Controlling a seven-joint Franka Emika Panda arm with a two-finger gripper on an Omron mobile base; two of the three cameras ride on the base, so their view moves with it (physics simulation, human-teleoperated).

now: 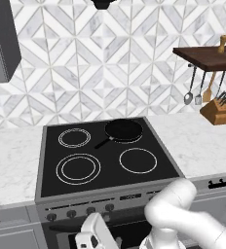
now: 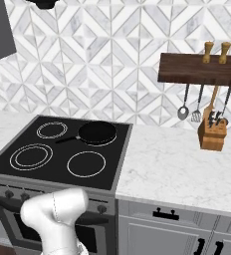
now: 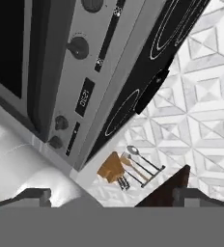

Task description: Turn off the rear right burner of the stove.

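The stove (image 1: 134, 196) is a grey steel range with a black glass top (image 1: 51, 182) marked with white rings. A small black skillet (image 1: 123, 130) (image 2: 96, 132) covers the rear right burner, so that zone is hidden. A row of small dark knobs (image 1: 90, 210) (image 2: 9, 194) runs along the front panel. My gripper (image 3: 115, 197) is open, its fingertips (image 3: 34, 197) wide apart with nothing between them. It hangs in front of the stove, above the knob row (image 1: 91, 233). The rolled hand view shows the knobs (image 3: 78, 47) (image 3: 61, 122) and a small display (image 3: 85, 96), apart from the fingers.
White marble counters (image 2: 177, 169) flank the stove. A knife block (image 2: 210, 134) (image 1: 217, 111) stands at the back right under a dark wooden shelf (image 2: 202, 69) with hanging utensils. A grey wall cabinet hangs at upper left. Drawer handles (image 1: 218, 184) line the cabinets.
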